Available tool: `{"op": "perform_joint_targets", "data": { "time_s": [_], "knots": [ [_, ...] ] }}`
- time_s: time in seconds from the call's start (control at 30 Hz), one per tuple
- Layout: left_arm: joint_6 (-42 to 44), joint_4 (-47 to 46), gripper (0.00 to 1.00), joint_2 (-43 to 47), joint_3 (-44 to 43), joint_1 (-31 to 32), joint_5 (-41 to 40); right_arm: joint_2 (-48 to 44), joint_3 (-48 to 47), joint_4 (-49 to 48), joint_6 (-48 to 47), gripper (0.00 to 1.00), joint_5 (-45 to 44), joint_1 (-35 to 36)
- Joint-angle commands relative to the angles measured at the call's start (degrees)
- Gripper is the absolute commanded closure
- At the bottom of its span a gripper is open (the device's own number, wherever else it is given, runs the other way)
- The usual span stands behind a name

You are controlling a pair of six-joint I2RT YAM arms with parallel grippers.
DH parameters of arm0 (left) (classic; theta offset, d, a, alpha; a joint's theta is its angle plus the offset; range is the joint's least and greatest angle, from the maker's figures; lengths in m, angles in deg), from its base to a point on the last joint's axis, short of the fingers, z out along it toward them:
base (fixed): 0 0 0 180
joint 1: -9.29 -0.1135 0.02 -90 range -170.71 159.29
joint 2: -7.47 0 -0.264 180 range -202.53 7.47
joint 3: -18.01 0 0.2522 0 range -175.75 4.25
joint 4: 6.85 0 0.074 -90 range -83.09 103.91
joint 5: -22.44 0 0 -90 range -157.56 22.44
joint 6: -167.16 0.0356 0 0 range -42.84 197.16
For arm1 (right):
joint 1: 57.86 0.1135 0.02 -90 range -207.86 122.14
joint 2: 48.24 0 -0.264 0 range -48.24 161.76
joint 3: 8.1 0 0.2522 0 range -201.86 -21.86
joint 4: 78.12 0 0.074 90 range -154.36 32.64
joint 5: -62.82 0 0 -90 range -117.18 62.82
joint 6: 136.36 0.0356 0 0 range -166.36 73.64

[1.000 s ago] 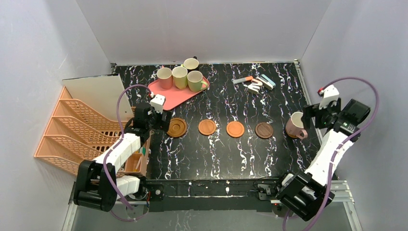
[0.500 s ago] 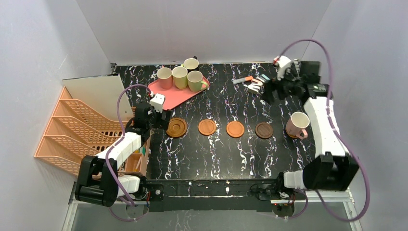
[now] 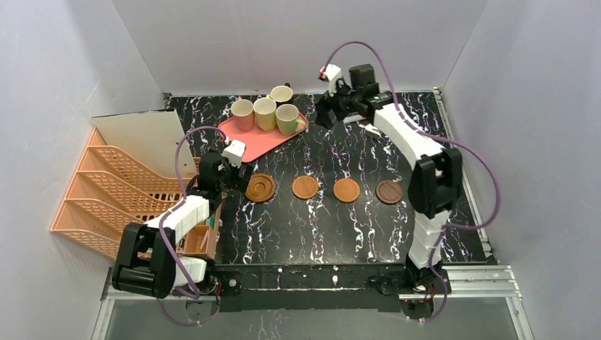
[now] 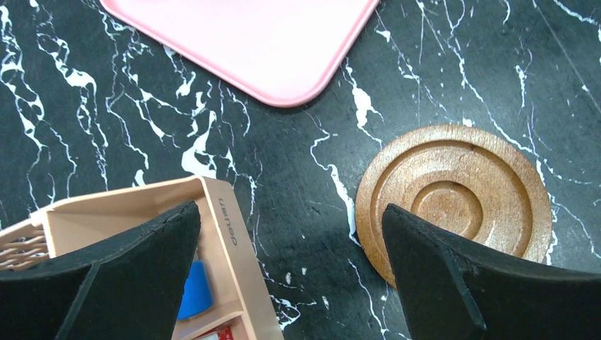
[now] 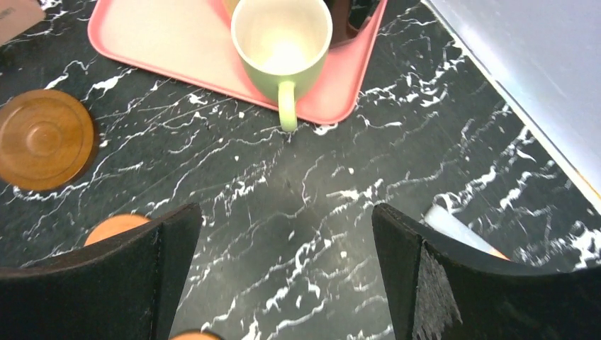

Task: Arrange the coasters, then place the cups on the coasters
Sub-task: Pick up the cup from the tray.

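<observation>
Several coasters lie in a row across the table: a ringed brown one (image 3: 261,187), two orange ones (image 3: 305,187) (image 3: 346,190) and a dark one (image 3: 389,191). On the pink tray (image 3: 248,142) stand a pink cup (image 3: 242,113), a yellow-green cup (image 3: 264,113), a green cup (image 3: 288,119) and a dark brown cup (image 3: 281,93). My left gripper (image 4: 290,212) is open, low over bare table just left of the ringed coaster (image 4: 453,195). My right gripper (image 5: 287,212) is open and empty, hovering right of the tray, the green cup (image 5: 282,49) ahead of it.
An orange file rack (image 3: 106,191) and a white board (image 3: 142,134) fill the left side. An orange organiser box (image 4: 142,212) sits under my left finger. Small stationery items (image 3: 383,124) lie at the back right, under the right arm. Grey walls enclose the table.
The right arm has swung from the pale pink cup at the right edge over to the back middle beside the tray, and its forearm now covers that cup. The left arm has barely moved.
</observation>
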Motion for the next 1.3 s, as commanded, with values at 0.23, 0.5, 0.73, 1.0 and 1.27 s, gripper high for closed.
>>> {"op": "perform_joint_targets", "data": {
  "time_s": [0.23,0.5,0.73,1.0,1.27],
  "knots": [
    [0.75,-3.50,0.02,0.48,3.71,-0.75,3.53,21.55,-23.29,5.16,2.57,0.05,1.69,4.28],
    [0.78,-4.55,0.02,1.52,5.28,-0.83,4.56,29.41,-32.22,7.44,1.83,0.10,2.41,5.93],
    [0.77,-4.64,0.02,2.61,5.74,-0.92,5.03,34.50,-37.28,8.89,2.12,0.19,1.28,7.04],
    [0.60,-4.54,0.02,3.08,5.81,-0.92,5.31,37.63,-39.68,10.00,2.30,0.33,1.27,7.14],
    [0.58,-4.88,0.02,2.81,5.89,-0.92,5.08,37.52,-38.91,9.38,2.28,0.75,0.41,7.18]
  ]
}}
